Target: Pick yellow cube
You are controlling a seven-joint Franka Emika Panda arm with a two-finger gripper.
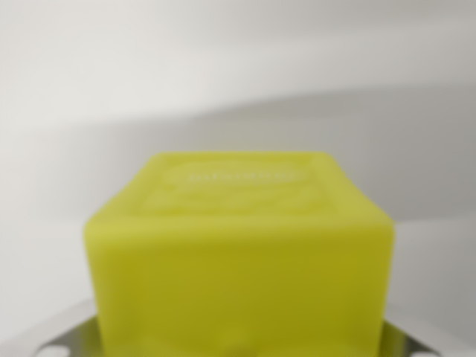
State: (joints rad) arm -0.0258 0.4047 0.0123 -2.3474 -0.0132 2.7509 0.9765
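Note:
A yellow cube (238, 253) fills the lower middle of the wrist view, very close and blurred, with faint embossed marks on its top face. My gripper (238, 348) sits at the bottom edge. Only slivers of its metal fingers (52, 341) show, one on each side of the cube and pressed against its lower corners. The jaws look shut on the cube, and their tips are hidden behind it.
Behind the cube lies a plain white surface (238, 59), crossed by a broad soft grey shadow (357, 126) at mid-height. Nothing else is in sight.

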